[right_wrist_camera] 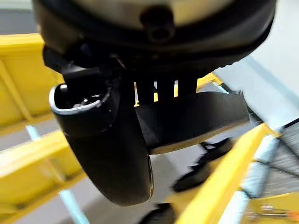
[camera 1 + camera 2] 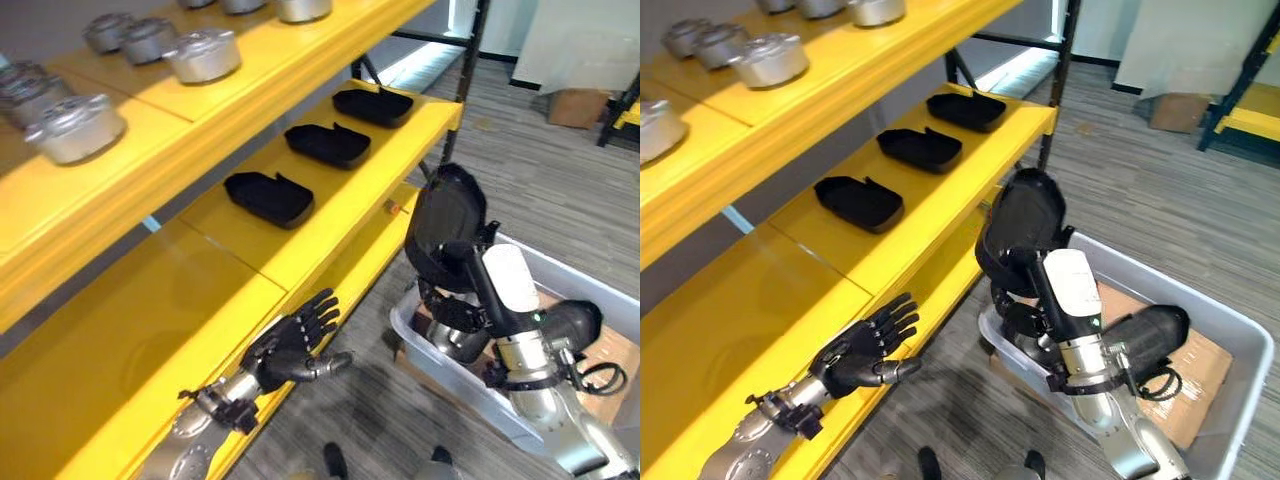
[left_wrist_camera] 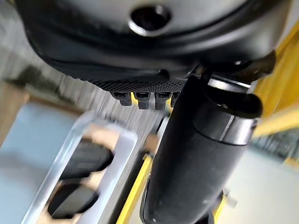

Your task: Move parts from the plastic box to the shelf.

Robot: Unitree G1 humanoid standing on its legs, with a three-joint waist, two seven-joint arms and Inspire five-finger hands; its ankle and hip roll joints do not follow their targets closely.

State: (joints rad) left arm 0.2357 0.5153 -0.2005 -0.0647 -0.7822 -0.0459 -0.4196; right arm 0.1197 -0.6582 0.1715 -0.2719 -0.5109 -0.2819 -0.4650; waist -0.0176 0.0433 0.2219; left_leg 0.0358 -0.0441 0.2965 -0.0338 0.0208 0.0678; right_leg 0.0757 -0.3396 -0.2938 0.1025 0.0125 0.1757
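Right hand (image 2: 1025, 265) clamped on black shell part (image 2: 1022, 222) — light, stiff, slick-looking; best pinched across rim. Left hand (image 2: 862, 355) spread, empty — beside yellow shelf (image 2: 910, 235)

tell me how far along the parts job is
Three black parts already lie in a row on the yellow shelf. The right robot hand holds a fourth black part lifted above the plastic box, next to the shelf edge. At least one more black part lies in the box. The left robot hand hovers open by the shelf.
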